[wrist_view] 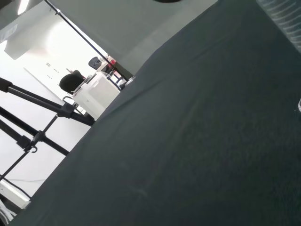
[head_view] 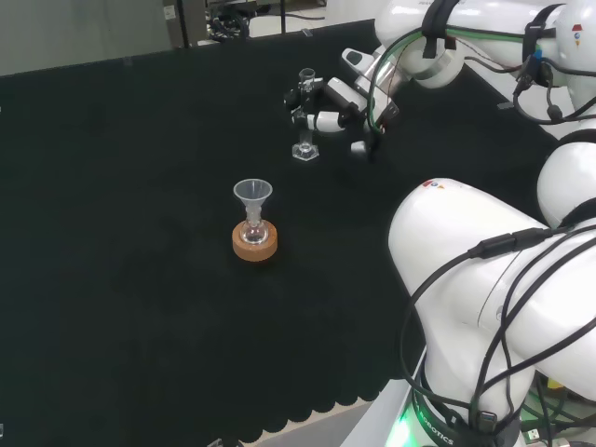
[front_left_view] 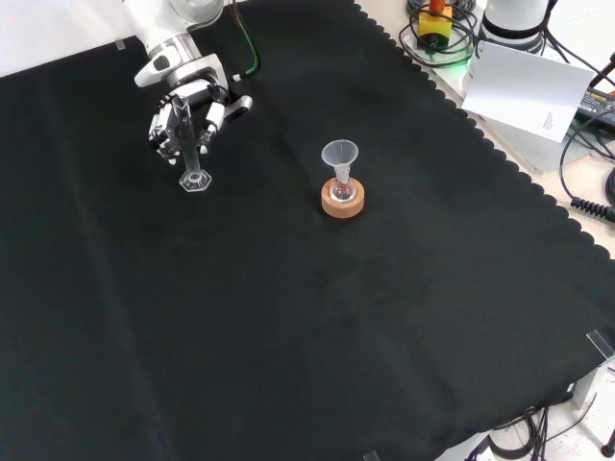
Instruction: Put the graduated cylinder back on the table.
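— Black cloth (front_left_view: 288, 327) is covering the bench; where is the graduated cylinder (front_left_view: 189, 154) being kept?

— At the upper left of the front view, upright, its base apparently touching the cloth. It is being grasped by the hand (front_left_view: 187, 110), whose fingers are curled round its tube.

— What is being risked?

— Tipping, likely: the narrow base could be dragged over if the fingers are opened unevenly. The funnel (front_left_view: 339, 156) on the cork ring (front_left_view: 343, 201) is being left well apart.
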Robot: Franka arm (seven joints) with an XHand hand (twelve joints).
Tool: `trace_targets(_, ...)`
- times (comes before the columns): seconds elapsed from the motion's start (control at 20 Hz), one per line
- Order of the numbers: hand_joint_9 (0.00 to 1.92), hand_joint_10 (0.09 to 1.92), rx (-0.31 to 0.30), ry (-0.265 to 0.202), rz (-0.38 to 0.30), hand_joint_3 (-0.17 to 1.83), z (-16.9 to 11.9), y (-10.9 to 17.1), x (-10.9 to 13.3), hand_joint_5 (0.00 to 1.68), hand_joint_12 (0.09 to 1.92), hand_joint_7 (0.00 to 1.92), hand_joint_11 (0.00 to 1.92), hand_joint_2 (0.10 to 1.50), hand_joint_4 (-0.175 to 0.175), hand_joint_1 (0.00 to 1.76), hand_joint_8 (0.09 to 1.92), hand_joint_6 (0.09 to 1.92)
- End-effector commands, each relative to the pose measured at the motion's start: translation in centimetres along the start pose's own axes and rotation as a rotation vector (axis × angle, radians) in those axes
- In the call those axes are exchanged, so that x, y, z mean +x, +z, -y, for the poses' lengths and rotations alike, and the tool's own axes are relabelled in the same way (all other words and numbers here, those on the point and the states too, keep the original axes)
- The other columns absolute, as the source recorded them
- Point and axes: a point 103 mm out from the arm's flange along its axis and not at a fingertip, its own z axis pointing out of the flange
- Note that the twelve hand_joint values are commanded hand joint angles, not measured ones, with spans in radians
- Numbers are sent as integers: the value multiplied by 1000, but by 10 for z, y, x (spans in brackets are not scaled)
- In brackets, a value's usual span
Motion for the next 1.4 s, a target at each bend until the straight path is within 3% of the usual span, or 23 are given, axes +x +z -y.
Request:
trace_targets(0.05, 973, 87, 15, 3, -3, -175, -1, -6, 6, 534, 1247, 620, 540, 1051, -72, 983, 620, 598)
trace_targets(0.4, 718, 87, 26, -11, 69, -175, -9, -24, 22, 345, 1362, 295, 278, 1020, -85, 935, 669, 343)
trace_targets(0.65, 583, 87, -31, -12, 138, -175, -13, -54, 42, 323, 1404, 136, 132, 1006, -86, 915, 685, 195)
trace_targets(1.05, 511, 87, -60, -9, 273, -175, 0, -104, 85, 312, 1417, 58, 43, 999, -87, 891, 687, 111)
trace_targets(1.4, 508, 87, -64, -43, 391, -175, 21, -140, 137, 314, 1421, 55, 26, 999, -87, 885, 689, 99)
